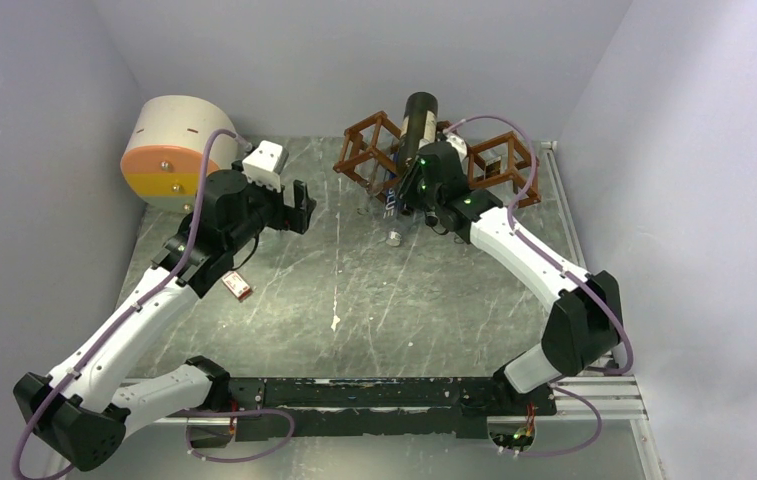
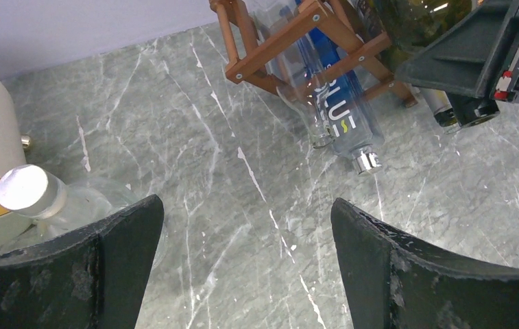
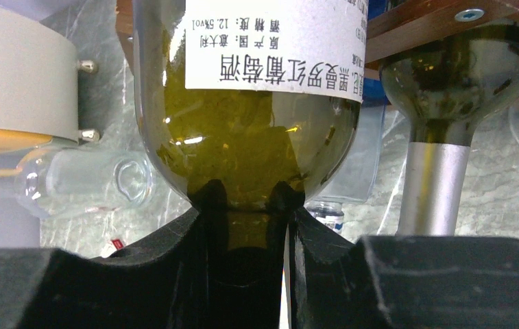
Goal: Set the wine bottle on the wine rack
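Observation:
The wine bottle (image 3: 243,130) is dark green glass with a white label. My right gripper (image 3: 248,199) is shut on its neck, just below the shoulder. In the top view the bottle (image 1: 419,115) lies tilted over the middle of the reddish-brown wine rack (image 1: 366,148), base towards the back wall, with my right gripper (image 1: 420,155) at its near end. The rack also shows in the left wrist view (image 2: 277,48) and the right wrist view (image 3: 435,24). My left gripper (image 2: 246,226) is open and empty above bare table, left of the rack (image 1: 299,208).
A clear bottle with a blue label (image 2: 344,113) and another clear bottle (image 2: 304,103) hang neck-down in the rack. A dark bottle with a silver foil neck (image 3: 441,89) sits in the rack beside mine. A beige and orange drum (image 1: 169,150) stands back left, a clear white-capped bottle (image 2: 37,195) by it.

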Controlling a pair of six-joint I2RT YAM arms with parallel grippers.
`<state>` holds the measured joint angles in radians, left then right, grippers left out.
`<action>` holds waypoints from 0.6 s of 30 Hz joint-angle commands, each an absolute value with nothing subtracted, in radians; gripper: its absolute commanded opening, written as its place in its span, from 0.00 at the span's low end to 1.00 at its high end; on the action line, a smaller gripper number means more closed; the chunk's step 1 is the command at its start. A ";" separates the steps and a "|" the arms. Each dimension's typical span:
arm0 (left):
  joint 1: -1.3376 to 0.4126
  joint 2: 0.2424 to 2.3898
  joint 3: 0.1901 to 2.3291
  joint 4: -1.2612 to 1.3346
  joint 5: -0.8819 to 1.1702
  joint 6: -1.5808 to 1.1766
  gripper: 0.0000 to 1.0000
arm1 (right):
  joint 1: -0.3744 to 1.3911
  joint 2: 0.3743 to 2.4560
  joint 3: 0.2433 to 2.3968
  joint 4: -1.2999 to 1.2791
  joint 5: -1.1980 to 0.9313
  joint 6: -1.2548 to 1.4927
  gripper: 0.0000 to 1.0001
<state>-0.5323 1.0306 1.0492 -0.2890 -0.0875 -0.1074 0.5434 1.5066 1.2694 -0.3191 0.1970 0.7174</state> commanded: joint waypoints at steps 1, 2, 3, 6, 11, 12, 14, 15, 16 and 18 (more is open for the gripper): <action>-0.525 1.017 1.037 -0.249 -0.048 -0.121 0.95 | 0.533 1.499 1.288 -0.136 0.213 0.745 0.00; -0.524 1.020 1.037 -0.250 -0.051 -0.121 0.95 | 0.533 1.503 1.284 -0.135 0.206 0.744 0.00; -0.525 1.023 1.037 -0.252 -0.052 -0.121 0.95 | 0.531 1.506 1.281 -0.132 0.200 0.741 0.01; -0.525 1.029 1.039 -0.256 -0.050 -0.121 0.95 | 0.531 1.518 1.274 -0.140 0.197 0.747 0.11; -0.525 1.032 1.034 -0.253 -0.049 -0.120 0.95 | 0.528 1.533 1.269 -0.147 0.184 0.746 0.20; -0.525 1.032 1.034 -0.252 -0.051 -0.120 0.95 | 0.528 1.536 1.269 -0.150 0.183 0.746 0.22; -0.525 1.033 1.034 -0.254 -0.053 -0.121 0.95 | 0.527 1.543 1.267 -0.156 0.183 0.748 0.27; -0.525 1.034 1.034 -0.254 -0.051 -0.121 0.95 | 0.526 1.546 1.264 -0.157 0.181 0.750 0.29; -0.523 1.035 1.034 -0.254 -0.050 -0.120 0.95 | 0.526 1.552 1.263 -0.160 0.182 0.753 0.30; -0.524 1.034 1.034 -0.255 -0.049 -0.117 0.95 | 0.522 1.566 1.275 -0.182 0.185 0.760 0.37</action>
